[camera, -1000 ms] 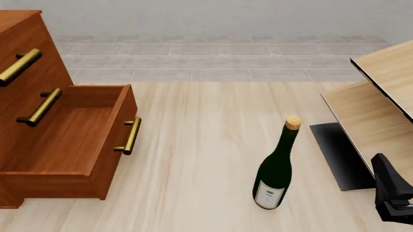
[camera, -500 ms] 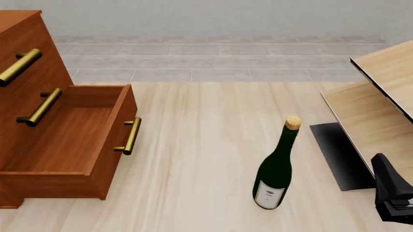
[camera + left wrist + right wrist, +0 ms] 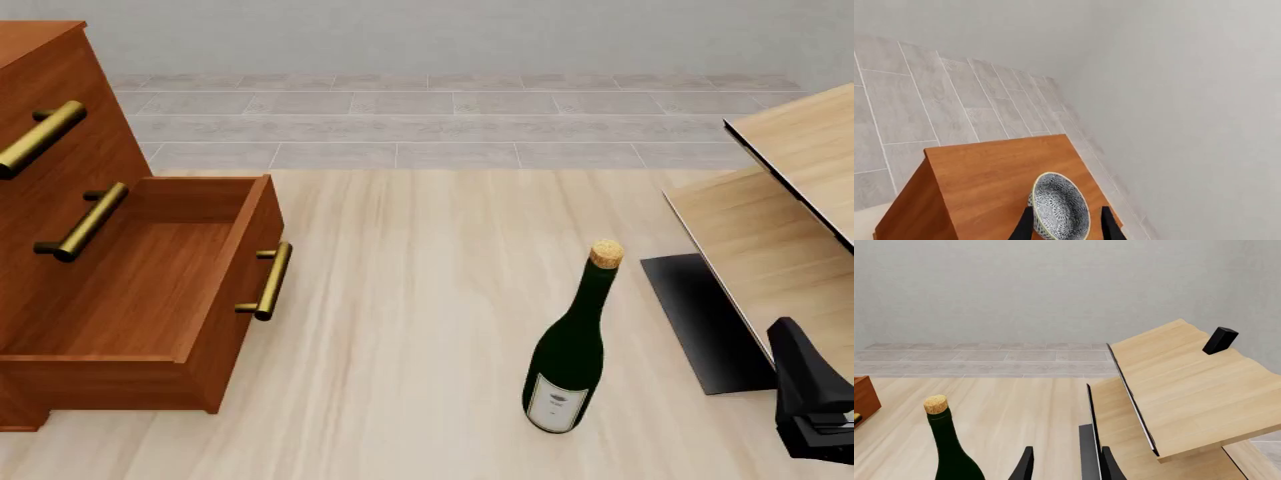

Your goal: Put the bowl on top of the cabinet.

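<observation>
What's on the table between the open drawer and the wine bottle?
Nothing. In the front view, only bare table lies between the open drawer of the cabinet and the wine bottle.

Your bowl [image 3: 1059, 206] is blue-white speckled inside with a pale greenish rim; the cabinet [image 3: 94, 250] is reddish-brown with brass handles [image 3: 271, 281]. At four o'clock stands a dark green wine bottle [image 3: 570, 352], tan cork, white label.

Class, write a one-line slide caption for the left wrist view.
Left gripper is open, the speckled bowl standing on the reddish-brown cabinet top, grey tiled floor beyond.
</observation>
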{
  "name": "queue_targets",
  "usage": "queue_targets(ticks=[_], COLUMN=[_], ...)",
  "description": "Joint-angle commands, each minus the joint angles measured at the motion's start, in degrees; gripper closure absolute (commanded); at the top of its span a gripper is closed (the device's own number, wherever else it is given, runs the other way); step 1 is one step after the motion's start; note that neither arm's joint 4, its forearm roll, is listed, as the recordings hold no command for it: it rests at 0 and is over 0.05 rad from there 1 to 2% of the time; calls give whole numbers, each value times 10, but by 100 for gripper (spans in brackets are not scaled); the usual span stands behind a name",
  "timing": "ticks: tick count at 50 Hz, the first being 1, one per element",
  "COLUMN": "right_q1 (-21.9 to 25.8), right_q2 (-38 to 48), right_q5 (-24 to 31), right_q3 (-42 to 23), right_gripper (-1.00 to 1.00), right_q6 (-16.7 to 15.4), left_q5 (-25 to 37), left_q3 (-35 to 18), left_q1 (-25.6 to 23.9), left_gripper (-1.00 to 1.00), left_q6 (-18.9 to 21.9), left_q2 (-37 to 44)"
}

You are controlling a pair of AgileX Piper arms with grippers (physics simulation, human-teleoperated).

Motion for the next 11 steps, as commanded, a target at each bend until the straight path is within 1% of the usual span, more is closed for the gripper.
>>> queue_targets(ticks=[1, 4, 7, 8, 11], right_q1=[0, 0, 0, 0, 0], right_q2=[0, 0, 0, 0, 0], right_q5=[0, 0, 0, 0, 0], right_q3=[0, 0, 0, 0, 0], right_gripper=[-100, -100, -100, -100, -100], right_q6=[0, 0, 0, 0, 0], left_q5=[-4, -13, -20, -28, -38], left_q3=[-9, -8, -2, -4, 10], left_q1=[-1, -4, -20, -25, -41], left_gripper=[-100, -100, -100, -100, -100], left_q6=[6, 11, 0, 15, 25], left_q2=[-23, -36, -46, -57, -85])
